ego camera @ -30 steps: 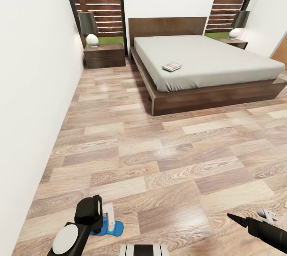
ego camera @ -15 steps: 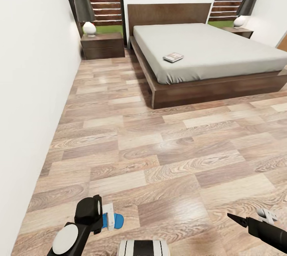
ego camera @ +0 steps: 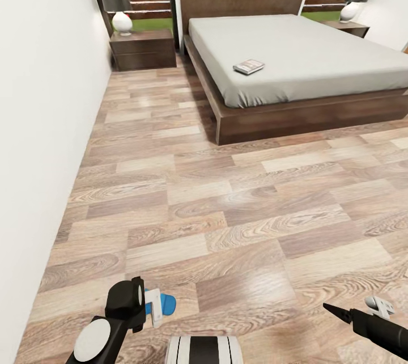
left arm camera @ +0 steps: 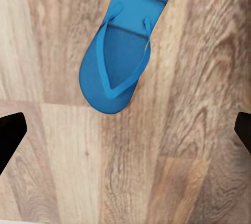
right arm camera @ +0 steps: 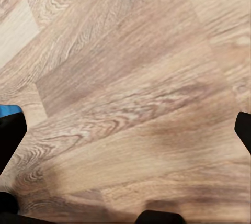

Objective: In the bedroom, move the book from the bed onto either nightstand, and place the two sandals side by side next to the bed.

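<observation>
A wood-plank floor (ego camera: 226, 211) is seen from the head view, with the bed (ego camera: 294, 58) at about one o'clock, far from the robot. The book (ego camera: 249, 66) lies flat on the grey mattress, near the bed's left edge. A nightstand (ego camera: 143, 49) carrying a lamp (ego camera: 118, 7) stands at eleven o'clock beside the headboard; a second nightstand (ego camera: 352, 26) is seen at two o'clock on the bed's far side.

One blue sandal (left arm camera: 123, 51) lies flat on the floor, strap up, directly below the left hand (ego camera: 148, 308). In the left wrist view the hand's fingertips (left arm camera: 10, 132) are spread wide to either side with nothing between them, so it is released and hovering above the sandal. The right hand (ego camera: 340, 313) is held low at five o'clock over bare floor, also spread and empty; a sliver of blue (right arm camera: 8, 110) is glimpsed at the edge of its wrist view.

The sandal-collecting step is judged to be in hand. A descent onto the sandal and a closing across its sole would be called for next, followed by carriage to the bedside.
</observation>
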Available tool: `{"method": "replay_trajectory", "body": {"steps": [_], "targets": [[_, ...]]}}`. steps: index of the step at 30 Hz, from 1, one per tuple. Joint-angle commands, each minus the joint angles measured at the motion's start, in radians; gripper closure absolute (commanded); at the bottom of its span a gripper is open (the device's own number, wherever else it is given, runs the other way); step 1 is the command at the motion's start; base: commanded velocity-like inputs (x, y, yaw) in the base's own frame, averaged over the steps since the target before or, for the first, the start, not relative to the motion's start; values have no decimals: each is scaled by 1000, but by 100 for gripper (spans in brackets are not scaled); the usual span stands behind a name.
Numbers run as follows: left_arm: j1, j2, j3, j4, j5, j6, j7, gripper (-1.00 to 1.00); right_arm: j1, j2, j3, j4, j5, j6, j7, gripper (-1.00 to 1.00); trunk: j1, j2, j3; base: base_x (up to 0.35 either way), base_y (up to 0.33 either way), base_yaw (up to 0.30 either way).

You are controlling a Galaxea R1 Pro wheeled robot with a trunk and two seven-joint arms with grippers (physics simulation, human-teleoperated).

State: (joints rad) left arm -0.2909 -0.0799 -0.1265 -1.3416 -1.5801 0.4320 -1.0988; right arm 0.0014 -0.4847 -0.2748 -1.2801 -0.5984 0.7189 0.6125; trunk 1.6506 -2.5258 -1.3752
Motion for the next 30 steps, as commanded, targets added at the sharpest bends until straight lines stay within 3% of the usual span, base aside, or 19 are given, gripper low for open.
{"method": "replay_trajectory", "body": {"steps": [1, 7, 11, 16, 20, 30], "targets": [[-1, 0, -1, -1, -3, 10, -5, -100, 0, 0, -1, -1, -4, 7, 0, -100, 0, -1, -5, 0, 0, 0], [-1, 0, 0, 4, -4, 10, 58, -100, 0, 0, -1, -1, -4, 7, 1, -100, 2, -1, -16, 0, 0, 0], [-1, 0, 0, 14, -4, 10, 143, -100, 0, 0, -1, -1, -4, 7, 1, -100, 2, -1, -16, 0, 0, 0], [-1, 0, 3, 105, -2, 10, 287, -100, 0, 0, -1, -1, -4, 7, 1, -100, 2, -1, -16, 0, 0, 0], [-1, -1, 4, 134, 3, 10, 367, -100, 0, 0, -1, -1, -4, 8, 1, -100, 2, -1, -16, 0, 0, 0], [-1, -2, 4, 162, 5, 10, 390, -100, 0, 0, -1, -1, -4, 8, 1, -100, 2, -1, -16, 0, 0, 0]]}}
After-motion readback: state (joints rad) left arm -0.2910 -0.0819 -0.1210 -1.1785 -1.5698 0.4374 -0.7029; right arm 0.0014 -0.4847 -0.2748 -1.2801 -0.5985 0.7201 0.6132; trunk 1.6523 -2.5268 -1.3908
